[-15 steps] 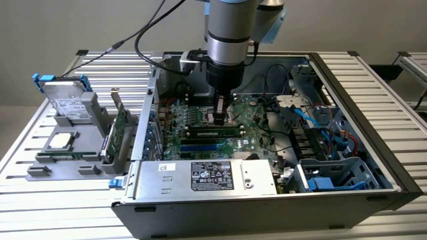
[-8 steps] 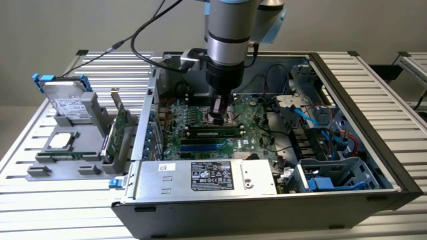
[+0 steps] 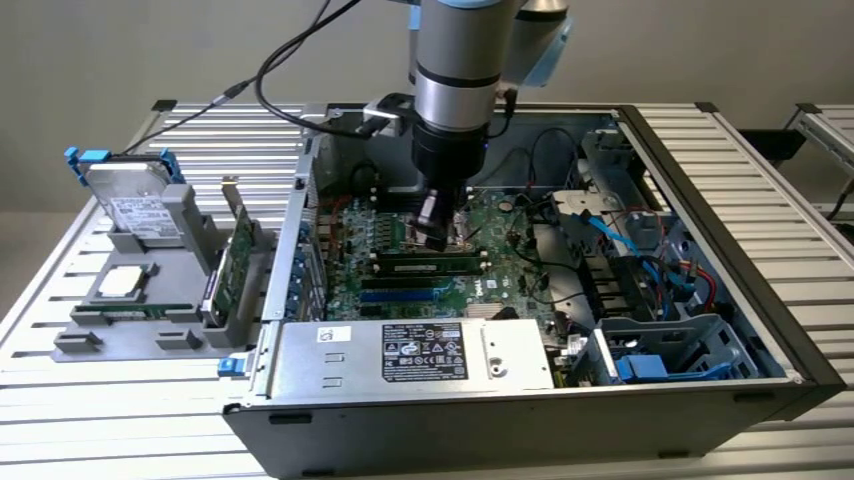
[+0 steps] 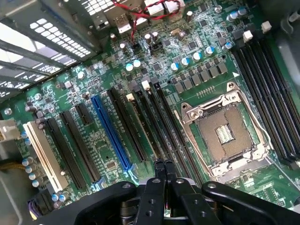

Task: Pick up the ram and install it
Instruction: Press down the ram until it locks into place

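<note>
Right, exterior view first: arm is down inside the open PC case (image 3: 747, 330), gripper (image 3: 437, 232) hanging low over the motherboard (image 3: 400, 265) near the memory slots (image 3: 424, 270). A ram (image 3: 424, 264) stick looks seated in one of those slots, just below the fingertips on the side toward the power supply (image 3: 414, 352); I can't tell from this angle whether the fingers touch it. Case lies on its side on the table (image 3: 120, 400), so the board faces up and the arm can come straight down on the slots. At the exterior view's left, a grey holder (image 3: 134, 300) keeps a hard drive (image 3: 134, 205) and an expansion card (image 3: 240, 262) upright, presumably so each can be gripped by its edge.

Wrist view: fingers (image 4: 159, 171) are pressed together, nothing visibly between them. Below them sit the long black slots (image 4: 154, 122), a blue slot (image 4: 111, 133) beside those, and the open CPU socket (image 4: 222, 133), empty. This view gives slot detail and the closed fingertips; I can't pick out the ram stick here. The exterior view gives the stick's place and the parts holder.
</note>
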